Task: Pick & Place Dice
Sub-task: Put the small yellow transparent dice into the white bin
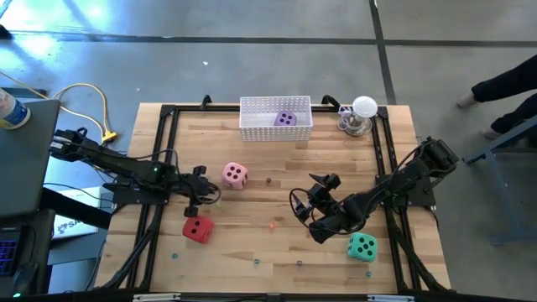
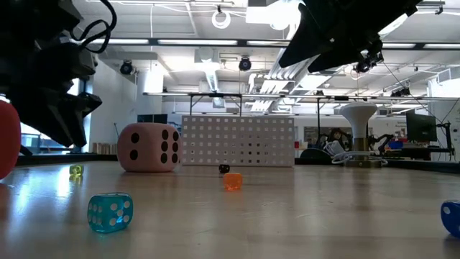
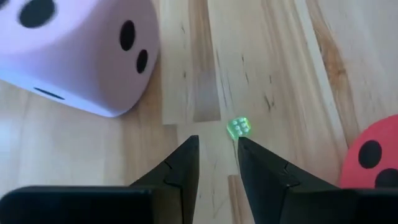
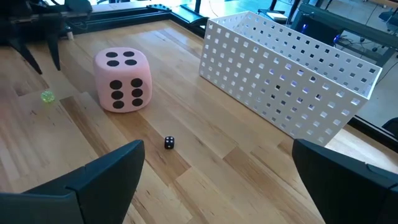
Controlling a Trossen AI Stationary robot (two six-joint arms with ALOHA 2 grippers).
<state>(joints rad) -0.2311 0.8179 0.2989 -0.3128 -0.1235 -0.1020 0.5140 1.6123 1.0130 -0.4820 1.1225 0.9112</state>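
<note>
The pink die [image 1: 235,175] with dark pips rests on the table near its middle, also in the left wrist view [image 3: 74,50] and the right wrist view [image 4: 122,79]. The red die [image 1: 198,228] lies toward the near left, the teal-green die [image 1: 362,246] near right. The purple die [image 1: 285,119] sits in the white basket [image 1: 252,127]. My left gripper [image 3: 217,146] is low between the pink and red dice, narrowly open, with a tiny green die [image 3: 239,127] just beyond its fingertips. My right gripper [image 4: 217,162] hovers wide open near the table's middle [image 1: 304,216], holding nothing.
Tiny dice are scattered on the wood: a black one [image 4: 169,142], an orange one [image 2: 233,181] and a clear blue one [image 2: 110,213] near the near edge. A white bulb-shaped thing on a silver stand [image 1: 362,116] is beside the basket. A black frame rims the table.
</note>
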